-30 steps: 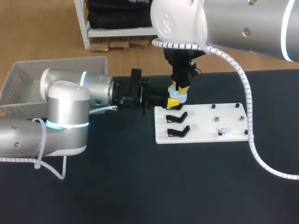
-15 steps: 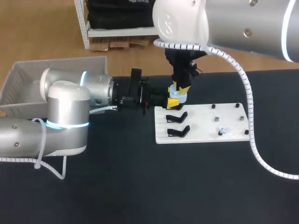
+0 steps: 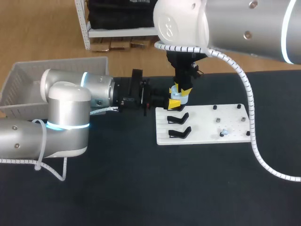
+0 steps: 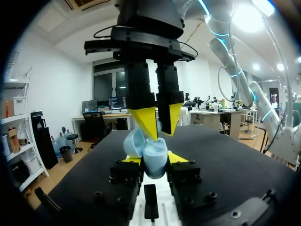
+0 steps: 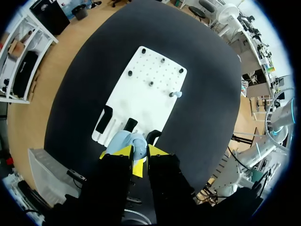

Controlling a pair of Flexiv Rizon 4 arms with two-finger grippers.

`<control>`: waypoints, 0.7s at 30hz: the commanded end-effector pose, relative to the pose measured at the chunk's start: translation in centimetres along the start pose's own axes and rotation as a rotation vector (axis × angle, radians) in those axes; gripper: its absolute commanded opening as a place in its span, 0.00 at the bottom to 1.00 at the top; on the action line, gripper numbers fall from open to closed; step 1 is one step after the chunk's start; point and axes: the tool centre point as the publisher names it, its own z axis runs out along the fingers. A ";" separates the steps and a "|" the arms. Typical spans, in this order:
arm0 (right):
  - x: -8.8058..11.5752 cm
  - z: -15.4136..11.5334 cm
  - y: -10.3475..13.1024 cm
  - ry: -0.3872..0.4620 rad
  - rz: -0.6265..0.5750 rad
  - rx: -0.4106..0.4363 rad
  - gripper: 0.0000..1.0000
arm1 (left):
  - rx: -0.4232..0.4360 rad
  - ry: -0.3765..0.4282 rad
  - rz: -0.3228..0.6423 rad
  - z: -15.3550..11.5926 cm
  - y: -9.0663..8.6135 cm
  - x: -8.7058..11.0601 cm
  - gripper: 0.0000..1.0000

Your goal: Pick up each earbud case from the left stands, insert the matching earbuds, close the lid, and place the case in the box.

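Case: pale-blue earbud case, lid open, over the white board's left end.
Left gripper: clamps the case from both sides.
Right gripper: tips in the open case; grip cannot be told.
Change: barely any since a second ago.
Meaning: earbud insertion probably under way.

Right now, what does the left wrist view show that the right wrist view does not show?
Only the left wrist view: how the left gripper is shut on the light blue earbud case from two sides, seen from the side. Only the right wrist view: one loose earbud on the white board, and the grey box. Both views: the earbud case with the right gripper directly above it.
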 end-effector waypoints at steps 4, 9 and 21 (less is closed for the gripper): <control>0.1 0.2 0.1 -0.001 0.008 0.008 0.16 | -0.008 -0.002 0.003 0.0 -0.2 0.1 0.00; 0.2 -0.3 -0.1 0.021 0.017 0.003 0.62 | -0.008 -0.002 0.003 0.0 -0.2 0.1 0.00; -0.6 -4.4 -5.2 0.096 -0.040 -0.149 0.41 | -0.008 -0.002 0.003 0.0 -0.2 0.1 0.00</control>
